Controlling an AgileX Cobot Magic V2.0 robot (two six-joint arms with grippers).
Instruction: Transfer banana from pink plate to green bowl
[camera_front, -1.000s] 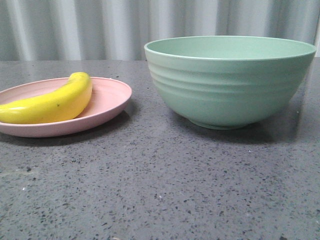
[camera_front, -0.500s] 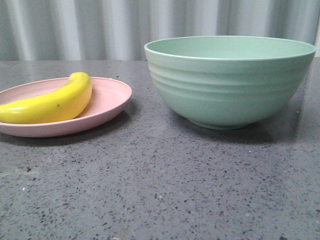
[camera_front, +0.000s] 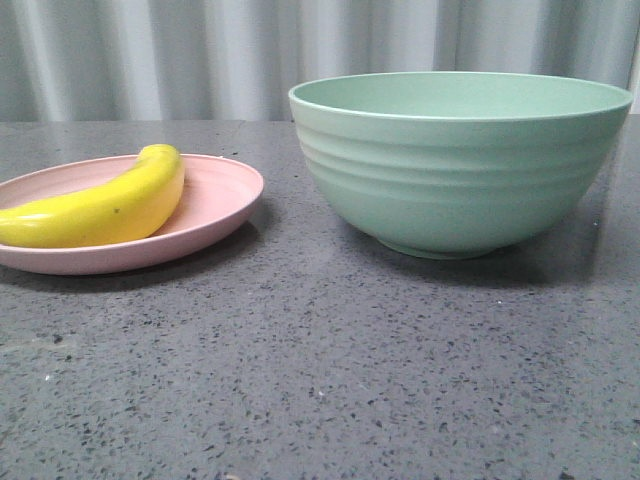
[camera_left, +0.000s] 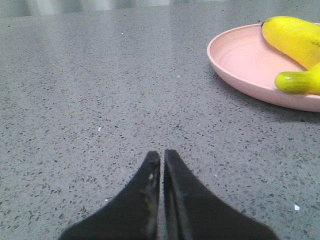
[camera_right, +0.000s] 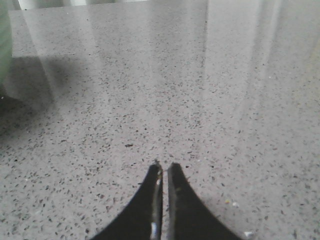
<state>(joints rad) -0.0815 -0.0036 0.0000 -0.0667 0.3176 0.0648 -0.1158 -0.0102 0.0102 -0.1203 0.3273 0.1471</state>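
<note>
The banana (camera_front: 105, 205) lay on the pink plate (camera_front: 215, 195) toward the left edge of the speckled grey bench (camera_front: 320, 370), its curved body resting across the plate's floor with one end up near the far rim. The green bowl (camera_front: 460, 160) stood upright to the right of the plate, near it but apart from it, with bare bench between them; nothing could be seen inside the bowl from the front view.

In the left wrist view, the left gripper (camera_left: 162, 156) sat low over bare bench, well apart from the plate (camera_left: 240, 60), which lay ahead of it and off to one side with the banana (camera_left: 292, 40) on it. Its two black fingers were pressed almost together, only a thin slit between them, and they held nothing; whether their tips touched the bench could not be told.

In the right wrist view, the right gripper (camera_right: 164, 167) was likewise drawn together, a narrow line between the fingers, empty, over bare bench. A green sliver of the bowl (camera_right: 4, 45) showed at that picture's edge, its shadow spread on the bench beside it, well clear of the fingers.

Neither gripper appeared in the front view.
</note>
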